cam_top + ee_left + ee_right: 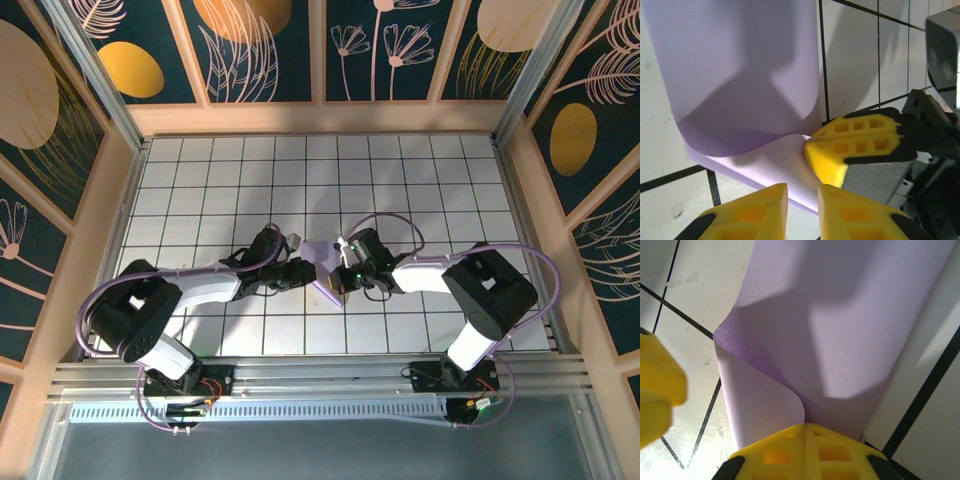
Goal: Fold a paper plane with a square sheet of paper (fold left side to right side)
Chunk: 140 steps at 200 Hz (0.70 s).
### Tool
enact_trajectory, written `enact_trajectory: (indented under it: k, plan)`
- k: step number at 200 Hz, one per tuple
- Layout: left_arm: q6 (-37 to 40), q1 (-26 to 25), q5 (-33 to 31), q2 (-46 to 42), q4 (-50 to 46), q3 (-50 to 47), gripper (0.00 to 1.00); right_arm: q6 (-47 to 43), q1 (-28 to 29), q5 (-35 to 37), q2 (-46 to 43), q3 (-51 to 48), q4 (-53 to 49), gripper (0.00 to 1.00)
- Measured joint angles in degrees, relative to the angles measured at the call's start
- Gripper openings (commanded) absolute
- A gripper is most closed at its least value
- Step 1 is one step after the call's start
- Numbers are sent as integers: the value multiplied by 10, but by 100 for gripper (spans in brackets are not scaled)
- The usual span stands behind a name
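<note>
While both arms reach in over the white tiled table (pixel 300 170), the top view puts the square sheet of paper (pixel 320 253) at mid-table, between the left gripper (pixel 298 270) and the right gripper (pixel 340 278). Left wrist view: the left jaws stand slightly apart over the sheet's near edge, holding nothing, while the right gripper pinches its corner. Right wrist view: pressed-together fingers (pixel 785 450) clamp the sheet, one flap curling up and over.
</note>
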Motion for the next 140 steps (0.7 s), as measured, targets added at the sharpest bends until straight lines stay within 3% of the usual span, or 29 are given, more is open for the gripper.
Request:
enact_trajectory:
  k: [140]
  plan:
    - [-19, -4, -5, 46, 25, 7, 19, 0, 0, 0, 0, 0, 0, 0]
